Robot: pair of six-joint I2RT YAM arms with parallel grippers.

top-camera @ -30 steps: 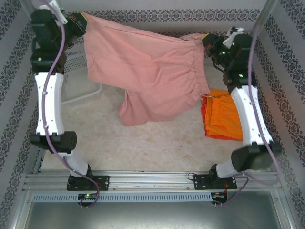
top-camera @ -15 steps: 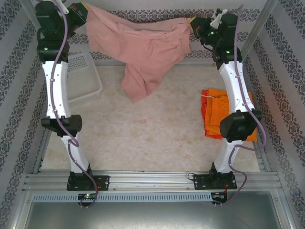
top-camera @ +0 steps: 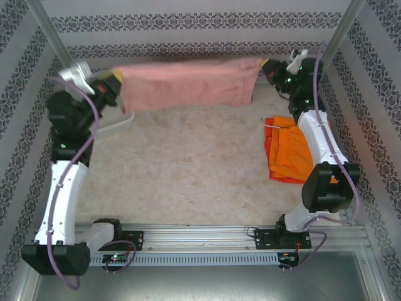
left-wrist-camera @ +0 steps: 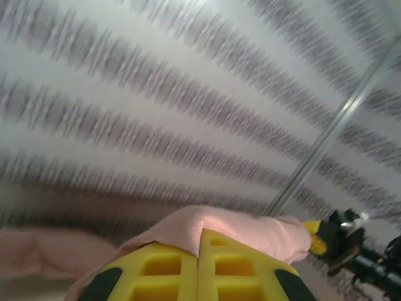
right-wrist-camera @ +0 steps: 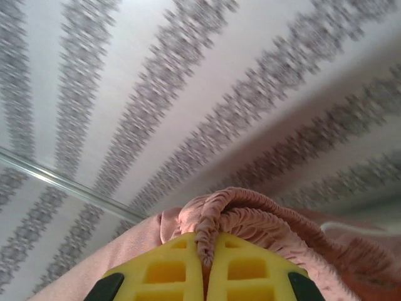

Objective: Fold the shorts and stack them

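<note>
Strung out like washing along the table's (top-camera: 188,169) twelve o'clock edge: pink shorts (top-camera: 188,84), pulled into one long, flat band in front of the patterned wall (top-camera: 188,25). Long axis laid on the nine-to-three line, with the nine o'clock end sitting a little nearer the arms. Gathered waistband (right-wrist-camera: 241,210) turned toward three o'clock, the opposite end toward nine. Lower edge hanging toward the table; no telling from above whether it touches.

Gripped at the nine o'clock end by the left gripper (top-camera: 115,78), with its yellow fingers (left-wrist-camera: 163,269) pressed flat together in the left wrist view and a fold of pink cloth rising from between them. Pinched at the three o'clock end by the right gripper (top-camera: 265,64), its fingers (right-wrist-camera: 169,273) clenched in the right wrist view on the bunched waistband, ruffles spilling over the tips.

At three o'clock on the table, well apart from the hanging band and just beside the right arm: bright orange shorts (top-camera: 294,153), folded and lying flat on red-orange shorts (top-camera: 268,150), with a darker margin showing along the pile's nine o'clock and six o'clock sides.

At ten o'clock, just beyond the left arm and mostly hidden by it: the pale rim of a white basket (top-camera: 120,123).
</note>
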